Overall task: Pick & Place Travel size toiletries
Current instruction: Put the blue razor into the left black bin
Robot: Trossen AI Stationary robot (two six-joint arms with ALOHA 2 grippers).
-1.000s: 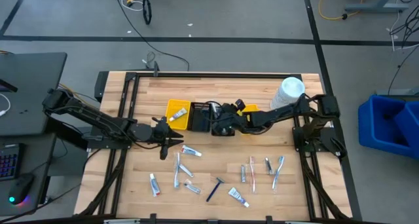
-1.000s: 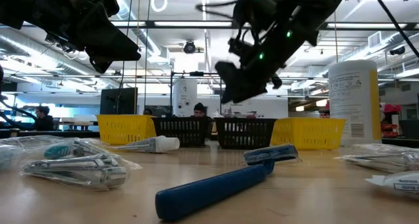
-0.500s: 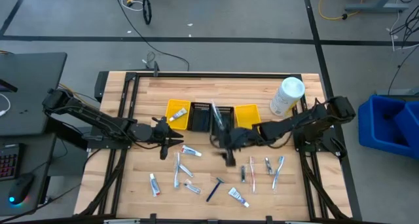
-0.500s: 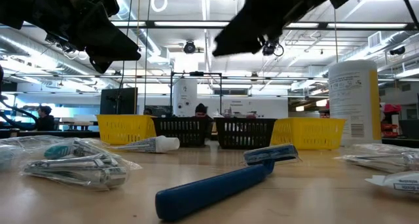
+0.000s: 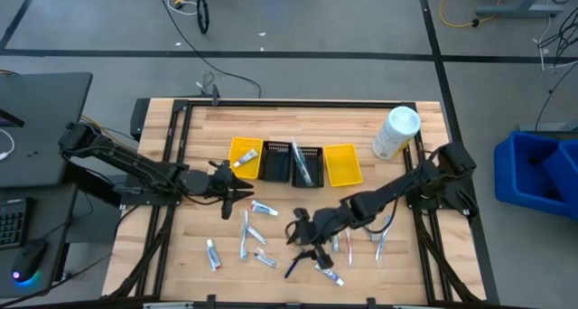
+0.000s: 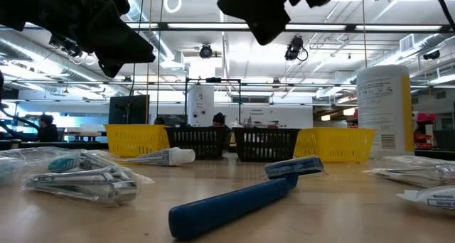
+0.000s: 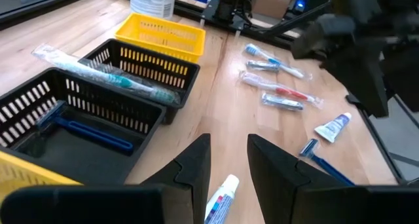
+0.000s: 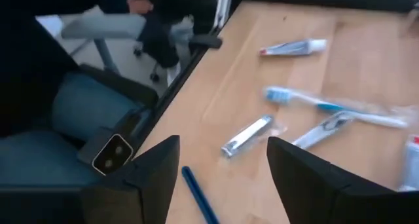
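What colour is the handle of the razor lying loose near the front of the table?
Dark blue. The razor shows best in the low view, lying alone on the wood.

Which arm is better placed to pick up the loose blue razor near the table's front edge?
The right. Its gripper hangs open just beside the blue razor, and the handle shows between its fingers in the right wrist view. The left gripper waits farther back, over a toothpaste tube.

Bare wood lies open between the row of baskets (image 5: 294, 162) and the scattered toiletries (image 5: 253, 232) nearer the front edge. The right gripper (image 5: 305, 240), jaws spread, hangs over the blue razor (image 5: 295, 261), crowding that patch. The white bottle (image 5: 396, 133) blocks the far right corner. The left gripper (image 5: 237, 193) seems to close off the gap beside the leftmost yellow basket (image 5: 245, 156).
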